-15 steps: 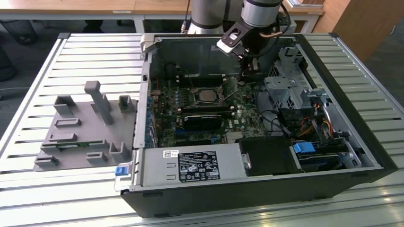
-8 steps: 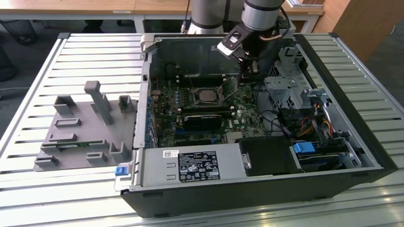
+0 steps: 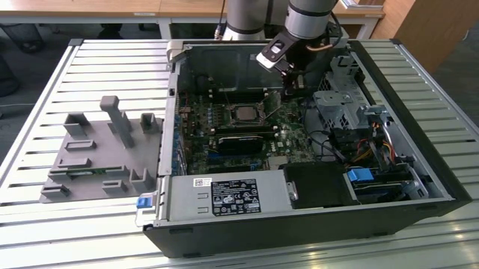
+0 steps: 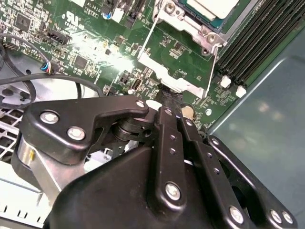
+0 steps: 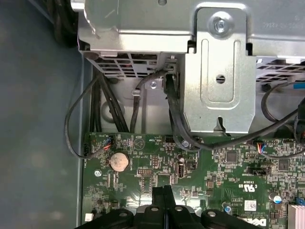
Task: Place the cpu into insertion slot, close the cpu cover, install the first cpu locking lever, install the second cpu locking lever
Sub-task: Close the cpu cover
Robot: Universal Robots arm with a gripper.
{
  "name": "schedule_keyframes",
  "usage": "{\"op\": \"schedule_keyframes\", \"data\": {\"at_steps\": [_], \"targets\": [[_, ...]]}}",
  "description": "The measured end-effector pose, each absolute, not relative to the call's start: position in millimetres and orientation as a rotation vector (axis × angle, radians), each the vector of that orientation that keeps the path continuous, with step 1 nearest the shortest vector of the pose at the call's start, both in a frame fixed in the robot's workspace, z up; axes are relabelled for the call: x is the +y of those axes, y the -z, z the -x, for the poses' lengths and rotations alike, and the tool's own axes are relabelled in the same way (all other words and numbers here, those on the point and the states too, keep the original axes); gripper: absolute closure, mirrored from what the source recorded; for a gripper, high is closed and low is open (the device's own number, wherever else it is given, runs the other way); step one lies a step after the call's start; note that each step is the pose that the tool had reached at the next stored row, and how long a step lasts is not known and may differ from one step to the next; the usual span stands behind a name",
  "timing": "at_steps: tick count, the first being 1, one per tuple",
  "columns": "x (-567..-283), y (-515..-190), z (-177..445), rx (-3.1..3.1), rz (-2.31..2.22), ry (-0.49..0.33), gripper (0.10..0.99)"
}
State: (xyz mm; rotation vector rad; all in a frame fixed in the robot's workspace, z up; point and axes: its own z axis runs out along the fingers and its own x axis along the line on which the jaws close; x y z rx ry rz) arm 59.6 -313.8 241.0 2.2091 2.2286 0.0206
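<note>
The cpu (image 3: 243, 114) lies flat in the insertion slot (image 3: 225, 119) on the green board, its silvery top showing; in the second wrist view the cpu (image 4: 212, 6) sits inside the metal rim (image 4: 198, 32). A silvery plate, apparently the cpu cover (image 4: 167, 72), stands raised beside the slot. Two thin wire levers (image 4: 149, 40) (image 4: 212, 71) run along its sides. My gripper (image 3: 293, 84) hangs over the board at the exterior view's right of the slot. Its black fingers are shut together (image 5: 164, 192), with the tips (image 4: 170, 102) right at the cover's edge; contact cannot be told.
The open computer case (image 3: 419, 168) lies on a slatted table. A drive cage (image 5: 217, 71) and black cables (image 5: 171, 109) crowd the board next to the gripper. Memory slots (image 4: 259, 36) run beside the socket. A grey fixture (image 3: 97, 151) stands at the exterior view's left.
</note>
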Motion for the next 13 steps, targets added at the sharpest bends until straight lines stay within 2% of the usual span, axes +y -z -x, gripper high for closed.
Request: {"op": "schedule_keyframes", "data": {"at_steps": [13], "targets": [[-313.8,-240.0,-43.6,2.229,-2.209,-0.021,0.98]]}}
